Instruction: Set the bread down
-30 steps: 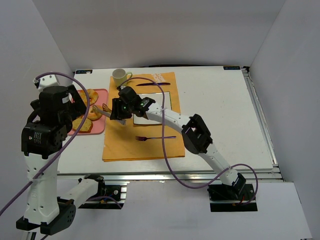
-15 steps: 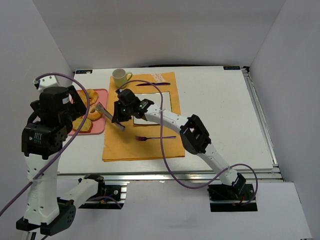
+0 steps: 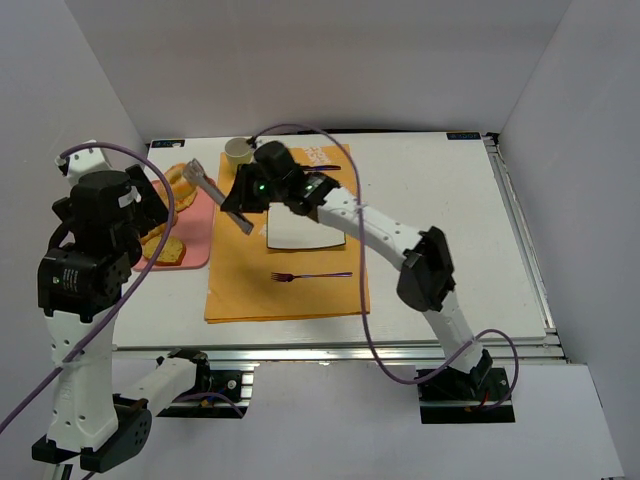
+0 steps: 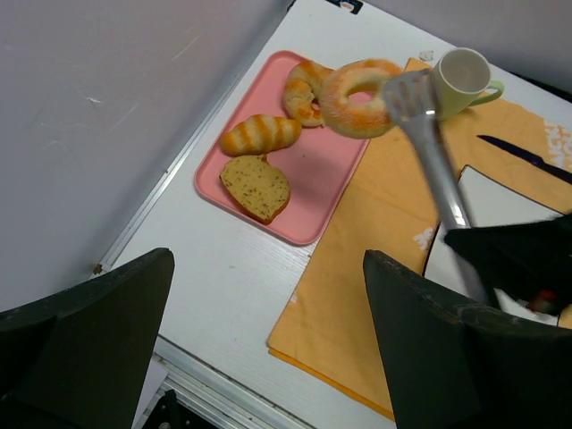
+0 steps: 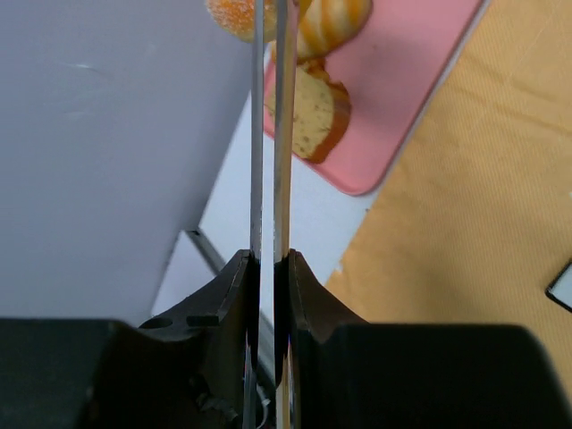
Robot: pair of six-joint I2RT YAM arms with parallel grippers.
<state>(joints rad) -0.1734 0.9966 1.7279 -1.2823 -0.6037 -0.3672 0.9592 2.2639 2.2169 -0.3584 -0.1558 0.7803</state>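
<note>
Right gripper (image 5: 268,268) clenched on tongs (image 4: 438,170). Tong tips pinch the bread (image 4: 362,85), which hangs in air above the pink tray (image 4: 313,179). Pick-up looks done. Remaining, presumably: carry to the white plate (image 3: 310,235) and release. Left gripper (image 4: 268,349) gapes, empty.

The small ring-shaped bread (image 4: 340,109) is golden-tan with orange patches and a paler top. The long metal tongs (image 4: 440,174) are plain silver-grey, and the right gripper (image 5: 266,261) is matte black. Beyond that gripper's tips, the flat plastic tray (image 4: 326,179) is salmon pink. On it, the oval roll (image 4: 261,134) is golden with cream stripes, and the cut slice (image 4: 255,186) is tan with dark speckles and a brown crust. Beneath the gripper, the cloth placemat (image 4: 366,241) is mustard-orange with small white prints. The desk (image 4: 223,268) is white.
</note>
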